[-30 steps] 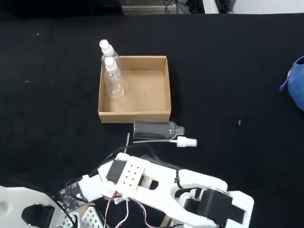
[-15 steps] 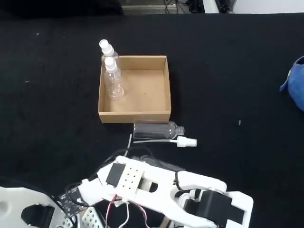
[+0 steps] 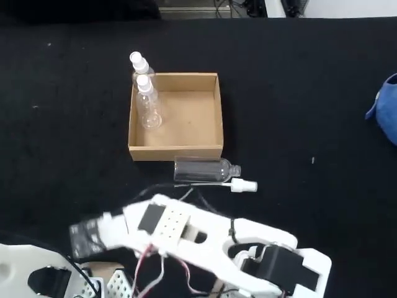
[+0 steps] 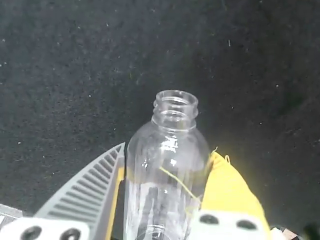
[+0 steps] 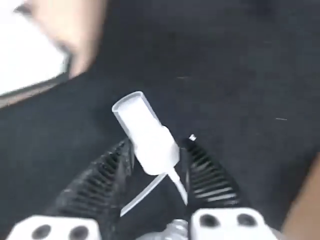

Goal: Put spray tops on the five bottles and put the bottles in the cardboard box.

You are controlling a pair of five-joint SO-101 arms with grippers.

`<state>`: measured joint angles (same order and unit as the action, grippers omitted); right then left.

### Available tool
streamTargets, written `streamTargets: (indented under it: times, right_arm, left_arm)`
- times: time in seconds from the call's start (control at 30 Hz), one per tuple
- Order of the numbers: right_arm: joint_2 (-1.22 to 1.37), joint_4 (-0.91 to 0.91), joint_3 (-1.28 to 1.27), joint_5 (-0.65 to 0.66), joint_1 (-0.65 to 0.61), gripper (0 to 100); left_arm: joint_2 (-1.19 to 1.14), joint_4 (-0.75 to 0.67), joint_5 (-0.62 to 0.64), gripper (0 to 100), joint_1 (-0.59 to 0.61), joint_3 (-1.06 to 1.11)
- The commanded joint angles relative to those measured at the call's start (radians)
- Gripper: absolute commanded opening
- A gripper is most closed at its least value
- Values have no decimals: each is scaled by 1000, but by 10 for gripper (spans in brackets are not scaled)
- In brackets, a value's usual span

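Left end effector point(image 4: 168, 151) grasps an uncapped bottle point(image 4: 172, 120). Two capped bottles point(image 3: 147, 105) stand at the cardboard box's point(image 3: 175, 152) 10 o'clock corner. A lying bottle point(image 3: 201, 169) and a loose spray top point(image 3: 242, 185) rest on the bench point(image 3: 310, 93) at its 6 o'clock. Right end effector point(image 5: 157, 145) grips a held spray top point(image 5: 145, 130).

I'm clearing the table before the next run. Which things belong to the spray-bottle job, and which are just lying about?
Job: cardboard box; capped bottle inside it; second capped bottle at its far corner; uncapped bottle lying beside the box; loose spray top by it; open bottle in the left gripper; spray top in the right gripper.
Lying about: blue object far off to the side.
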<state>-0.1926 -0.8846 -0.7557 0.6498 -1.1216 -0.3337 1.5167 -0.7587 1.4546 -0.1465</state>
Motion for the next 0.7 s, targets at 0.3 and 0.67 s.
streamTargets:
  times: [0.3, 0.67]
  right_arm:
    - [4, 84, 236, -293, 147, 13]
    - [154, 235, 197, -476, 163, 110]
  left_arm:
    - [9, 14, -8, 30, -1, -54]
    - [9, 8, -9, 30, 1, -54]
